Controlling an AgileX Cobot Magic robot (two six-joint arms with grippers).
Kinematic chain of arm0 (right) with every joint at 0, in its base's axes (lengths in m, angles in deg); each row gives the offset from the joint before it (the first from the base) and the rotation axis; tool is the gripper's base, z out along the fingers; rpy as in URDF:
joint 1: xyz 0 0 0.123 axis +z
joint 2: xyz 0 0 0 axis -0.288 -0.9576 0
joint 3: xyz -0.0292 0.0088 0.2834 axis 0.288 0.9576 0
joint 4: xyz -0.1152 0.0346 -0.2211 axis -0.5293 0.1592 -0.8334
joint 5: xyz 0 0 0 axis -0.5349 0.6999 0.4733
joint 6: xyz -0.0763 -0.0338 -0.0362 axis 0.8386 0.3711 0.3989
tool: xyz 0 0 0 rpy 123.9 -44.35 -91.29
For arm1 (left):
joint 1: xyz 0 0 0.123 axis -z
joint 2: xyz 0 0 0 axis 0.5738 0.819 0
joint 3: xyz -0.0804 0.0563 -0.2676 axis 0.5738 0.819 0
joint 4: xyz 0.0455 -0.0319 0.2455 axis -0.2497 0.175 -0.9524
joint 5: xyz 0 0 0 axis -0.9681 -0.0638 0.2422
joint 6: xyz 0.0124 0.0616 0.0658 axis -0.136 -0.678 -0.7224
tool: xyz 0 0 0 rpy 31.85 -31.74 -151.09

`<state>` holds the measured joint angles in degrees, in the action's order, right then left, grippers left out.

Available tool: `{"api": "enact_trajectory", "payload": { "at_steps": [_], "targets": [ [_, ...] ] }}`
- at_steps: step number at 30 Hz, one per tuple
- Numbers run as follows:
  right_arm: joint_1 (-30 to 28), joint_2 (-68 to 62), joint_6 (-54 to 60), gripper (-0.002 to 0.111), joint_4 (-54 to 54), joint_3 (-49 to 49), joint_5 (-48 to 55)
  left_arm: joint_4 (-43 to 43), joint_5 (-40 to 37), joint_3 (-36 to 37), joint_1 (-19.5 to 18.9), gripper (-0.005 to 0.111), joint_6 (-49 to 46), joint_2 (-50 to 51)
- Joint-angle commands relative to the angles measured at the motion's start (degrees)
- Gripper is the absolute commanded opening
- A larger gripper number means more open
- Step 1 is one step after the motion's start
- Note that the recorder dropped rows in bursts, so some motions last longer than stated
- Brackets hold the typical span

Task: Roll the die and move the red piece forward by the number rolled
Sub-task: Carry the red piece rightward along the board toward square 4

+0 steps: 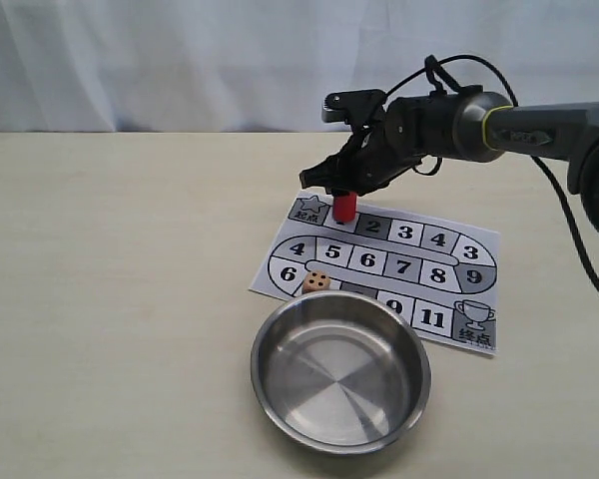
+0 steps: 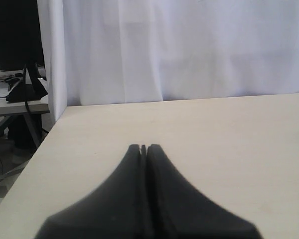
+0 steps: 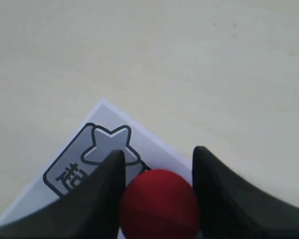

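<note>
Biggest thing here is the pale table [image 1: 110, 299], with a white curtain [image 1: 180, 60] hanging behind it. The right arm [image 1: 539, 125] comes in from the right side of the exterior view and reaches down toward the middle.

Closest to the camera sits a round steel bowl [image 1: 280, 399], with nothing in it. Just behind it, a printed game sheet [image 1: 399, 261] lies flat at a bit of an angle. It has a winding track of numbered squares, a star square at the far left corner and a trophy square at the near right one.

The right gripper [image 1: 341, 192] hangs over that star corner. From the right wrist view, the right gripper [image 3: 158, 153] has its two dark fingers [image 3: 99, 199] pressed up against either side of the red piece [image 3: 159, 201], so it's clamped on it. In the exterior view the red piece [image 1: 345, 207] stands upright just beside the star square, next to the square marked 2. Honestly can't tell if its base is touching the paper or just off it.

The left gripper [image 2: 143, 148] only shows up in its own wrist view. Its fingers are squeezed together with nothing between them, over bare table.

Smallest thing is the die [image 1: 316, 283]. It's on the near edge of the sheet next to the 6 square, just beside the bowl's far rim. The pips are visible, but too small to count.
</note>
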<state>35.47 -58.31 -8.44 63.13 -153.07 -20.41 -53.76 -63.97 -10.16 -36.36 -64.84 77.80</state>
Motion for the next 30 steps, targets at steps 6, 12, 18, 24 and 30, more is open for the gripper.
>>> {"api": "enact_trajectory", "payload": {
  "at_steps": [6,12,18,24,30],
  "targets": [
    [-0.1,3.9,0.0,0.004,-4.2,0.3,2.1,0.4,0.2,-0.2,0.1,0.000,0.3,-0.2],
    [-0.6,5.1,0.0,0.004,-7.1,0.3,4.8,0.4,0.2,-0.2,0.1,0.000,0.3,-0.2],
    [-2.7,5.1,0.0,0.004,-7.2,0.3,8.6,0.4,0.2,-0.2,0.1,0.000,0.3,-0.2],
    [-3.2,5.0,0.0,0.004,-4.2,0.3,9.5,0.4,0.6,-0.2,0.1,0.000,0.3,-0.2],
    [-3.2,1.8,0.0,0.004,-4.2,0.3,10.0,0.4,0.7,-0.2,0.1,0.000,0.3,-0.2]
  ]
}}
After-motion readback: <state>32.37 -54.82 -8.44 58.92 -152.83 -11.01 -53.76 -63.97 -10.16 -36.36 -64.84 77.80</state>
